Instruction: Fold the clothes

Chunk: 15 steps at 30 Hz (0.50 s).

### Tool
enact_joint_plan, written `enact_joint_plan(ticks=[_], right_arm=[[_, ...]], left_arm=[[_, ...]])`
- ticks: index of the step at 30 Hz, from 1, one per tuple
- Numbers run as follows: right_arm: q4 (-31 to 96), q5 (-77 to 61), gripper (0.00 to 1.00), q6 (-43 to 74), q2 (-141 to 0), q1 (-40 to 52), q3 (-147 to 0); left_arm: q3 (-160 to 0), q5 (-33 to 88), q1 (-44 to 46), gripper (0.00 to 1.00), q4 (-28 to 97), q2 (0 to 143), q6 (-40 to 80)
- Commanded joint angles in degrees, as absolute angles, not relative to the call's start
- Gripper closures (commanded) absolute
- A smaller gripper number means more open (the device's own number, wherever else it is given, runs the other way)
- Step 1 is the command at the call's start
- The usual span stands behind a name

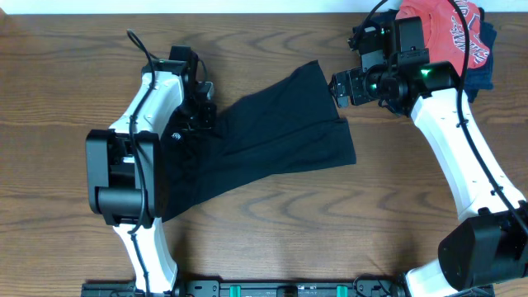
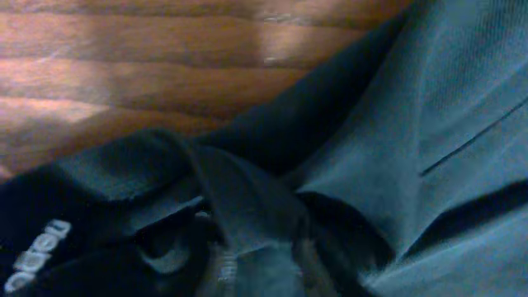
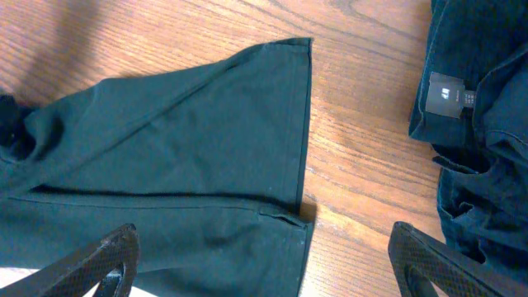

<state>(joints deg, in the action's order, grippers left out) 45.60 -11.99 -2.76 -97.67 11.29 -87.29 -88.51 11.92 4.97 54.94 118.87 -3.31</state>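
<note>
**Overhead and wrist views.** A wooden table (image 1: 66, 49) is shown with the clothes (image 1: 272, 140), 1 black garment, spread flat across its middle and running from lower left to upper right. A red shirt (image 1: 441, 33) is piled on a navy garment (image 1: 487, 73) at the far right corner, apart from the black fabric. The left gripper (image 1: 198, 115) is set at the bunched left end of the fabric; its jaws are closing on it. The right gripper (image 3: 264, 247) is spread wide above the right hem, with nothing grasped
</note>
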Motion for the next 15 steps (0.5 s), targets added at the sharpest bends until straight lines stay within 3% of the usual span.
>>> enact_joint_plan(ticks=[1, 2, 7, 15], right_arm=[[45.60, -11.81, 0.05, -3.53, -98.17, 11.64, -88.38], [45.63, -11.81, 0.05, -3.53, -98.17, 11.64, -88.38], [44.23, -10.79, 0.12, -3.27, -98.70, 11.64, -88.38], [41.12, -9.50, 0.12, -2.20, -102.35, 11.70, -88.40]], left_arm=[[-88.09, 12.45, 4.67, 0.89, 54.76, 120.03, -1.80], [-88.09, 12.45, 4.67, 0.94, 54.54, 120.03, -1.80], [-90.21, 12.40, 4.67, 0.94, 54.74, 118.72, -1.80], [-99.48, 8.97, 4.67, 0.94, 55.22, 110.63, 1.19]])
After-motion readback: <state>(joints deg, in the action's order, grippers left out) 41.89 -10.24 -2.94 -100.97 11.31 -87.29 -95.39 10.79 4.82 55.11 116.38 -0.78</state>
